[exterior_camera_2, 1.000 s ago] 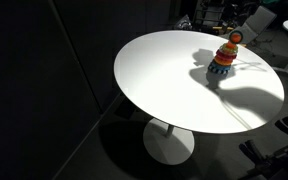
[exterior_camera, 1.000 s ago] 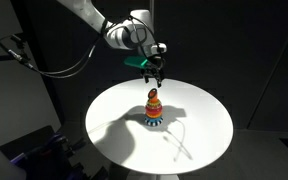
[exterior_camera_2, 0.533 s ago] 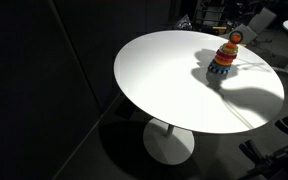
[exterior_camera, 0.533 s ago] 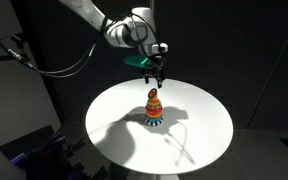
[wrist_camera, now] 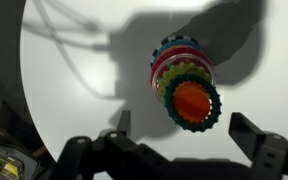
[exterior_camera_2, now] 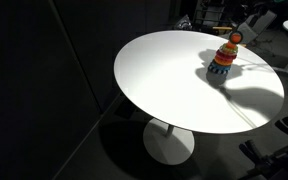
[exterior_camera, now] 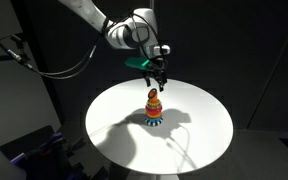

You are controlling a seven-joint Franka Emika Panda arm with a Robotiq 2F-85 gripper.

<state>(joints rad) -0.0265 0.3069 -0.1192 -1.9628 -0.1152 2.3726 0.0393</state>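
We see the end effector released, its fingers spread wide along the bottom of the wrist view, holding nothing. Just beyond them the ring toy stands upright at centre frame on the round white desk.

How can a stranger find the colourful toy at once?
Find the round white table in the dark room. A small cone of stacked rings stands on it, directly under the open gripper. Its bright stripes and orange top stand out against the white.
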